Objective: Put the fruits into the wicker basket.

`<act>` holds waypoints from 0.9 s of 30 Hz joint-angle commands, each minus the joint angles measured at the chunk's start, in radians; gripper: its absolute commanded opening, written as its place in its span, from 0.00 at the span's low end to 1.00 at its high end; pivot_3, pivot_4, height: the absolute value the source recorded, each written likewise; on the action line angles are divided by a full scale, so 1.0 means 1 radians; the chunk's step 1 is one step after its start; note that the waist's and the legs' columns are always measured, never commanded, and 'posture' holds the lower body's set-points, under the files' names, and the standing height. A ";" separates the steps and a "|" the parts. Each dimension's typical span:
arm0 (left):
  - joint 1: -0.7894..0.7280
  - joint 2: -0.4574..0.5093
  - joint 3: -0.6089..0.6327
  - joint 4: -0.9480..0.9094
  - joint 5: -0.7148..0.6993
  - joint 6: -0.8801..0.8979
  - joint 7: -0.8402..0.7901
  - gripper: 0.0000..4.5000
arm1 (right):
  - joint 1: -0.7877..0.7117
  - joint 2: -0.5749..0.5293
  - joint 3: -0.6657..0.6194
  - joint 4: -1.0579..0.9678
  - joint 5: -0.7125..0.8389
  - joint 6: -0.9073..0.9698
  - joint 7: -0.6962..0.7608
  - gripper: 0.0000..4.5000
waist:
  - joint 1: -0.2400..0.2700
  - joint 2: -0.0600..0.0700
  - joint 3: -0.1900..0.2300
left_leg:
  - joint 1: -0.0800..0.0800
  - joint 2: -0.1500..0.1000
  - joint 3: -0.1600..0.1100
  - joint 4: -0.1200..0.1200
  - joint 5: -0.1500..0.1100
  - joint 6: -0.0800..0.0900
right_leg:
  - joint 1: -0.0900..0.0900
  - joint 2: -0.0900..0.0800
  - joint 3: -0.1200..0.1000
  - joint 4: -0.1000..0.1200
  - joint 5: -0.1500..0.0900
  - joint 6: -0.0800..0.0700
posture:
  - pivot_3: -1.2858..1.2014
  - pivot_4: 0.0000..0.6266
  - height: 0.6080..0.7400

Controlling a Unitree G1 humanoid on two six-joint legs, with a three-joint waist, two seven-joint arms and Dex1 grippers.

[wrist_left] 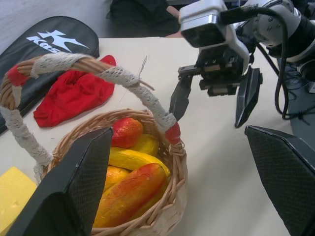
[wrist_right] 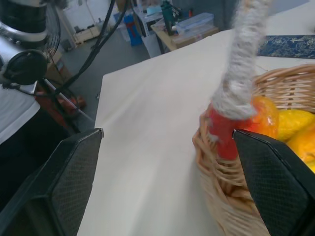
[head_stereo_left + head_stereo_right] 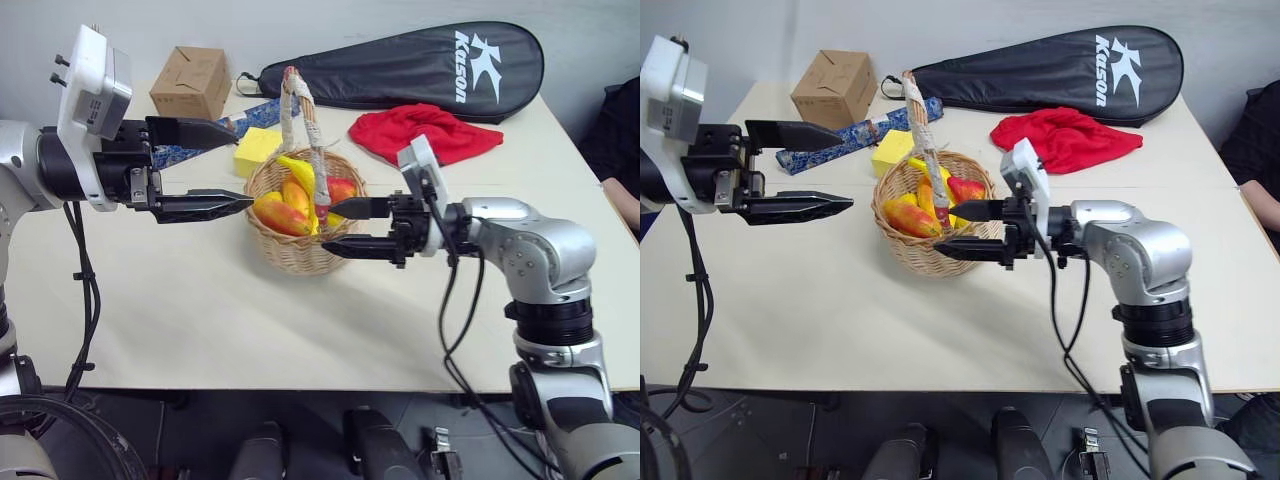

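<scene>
The wicker basket (image 3: pixel 300 250) stands mid-table, its taped handle (image 3: pixel 300 110) arching upright. Inside it lie the fruits: a yellow banana (image 3: pixel 297 170), a red-and-yellow mango (image 3: pixel 280 216) at the front and another mango (image 3: pixel 341 188) behind the handle. My left gripper (image 3: pixel 243 165) hovers open and empty just left of the basket, above the table, its fingers pointing at the handle. On the other side, my right gripper (image 3: pixel 328 230) is open and empty beside the basket's rim, pointing left. In the right wrist view the handle's red-taped foot (image 2: pixel 222 130) sits between its fingers.
Behind the basket lie a yellow sponge block (image 3: pixel 257 150), a blue patterned strip (image 3: pixel 190 152), a cardboard box (image 3: pixel 190 80), a red cloth (image 3: pixel 425 130) and a black racket bag (image 3: pixel 400 65). A person's dark sleeve (image 3: pixel 620 130) shows at the table's right side.
</scene>
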 commanded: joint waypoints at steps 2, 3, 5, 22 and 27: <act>-0.026 0.013 0.014 -0.009 -0.004 -0.011 -0.003 1.00 | -0.038 0.050 0.023 0.030 -0.008 -0.057 -0.043 0.96 | 0.001 0.000 0.000 | -0.001 0.000 0.000 0.000 0.000 0.000 | 0.000 0.000 0.000 0.000 0.000 0.000 | 0.52 0.24 1.00; -0.025 0.013 0.014 -0.011 -0.004 -0.010 -0.002 1.00 | -0.043 0.061 0.030 0.041 -0.016 -0.066 -0.054 0.96 | 0.000 0.000 0.000 | -0.001 0.000 0.000 -0.001 0.001 -0.002 | 0.000 0.000 0.000 0.000 0.000 0.000 | 0.52 0.24 1.00; -0.022 0.014 0.017 -0.015 -0.006 -0.009 -0.001 1.00 | -0.049 0.072 0.039 0.055 -0.025 -0.081 -0.069 0.96 | 0.000 0.000 0.000 | -0.001 0.000 0.000 -0.001 0.002 -0.003 | 0.000 0.000 0.000 0.000 0.000 0.000 | 0.52 0.24 1.00; -0.049 -0.014 -0.003 0.008 -0.007 -0.022 0.001 1.00 | 0.010 -0.027 0.001 -0.011 -0.020 -0.211 0.005 0.08 | 0.004 0.000 0.000 | -0.001 0.000 0.000 -0.001 0.002 -0.003 | 0.000 0.000 -0.001 -0.001 0.000 0.000 | 0.52 0.24 1.00; -0.048 -0.049 -0.014 -0.012 -0.021 -0.014 0.000 1.00 | 0.034 -0.201 -0.153 -0.047 0.082 -0.173 0.058 0.08 | 0.018 0.000 0.000 | -0.003 -0.001 0.000 0.000 0.000 0.001 | 0.000 -0.001 -0.001 -0.003 0.000 0.000 | 0.52 0.24 1.00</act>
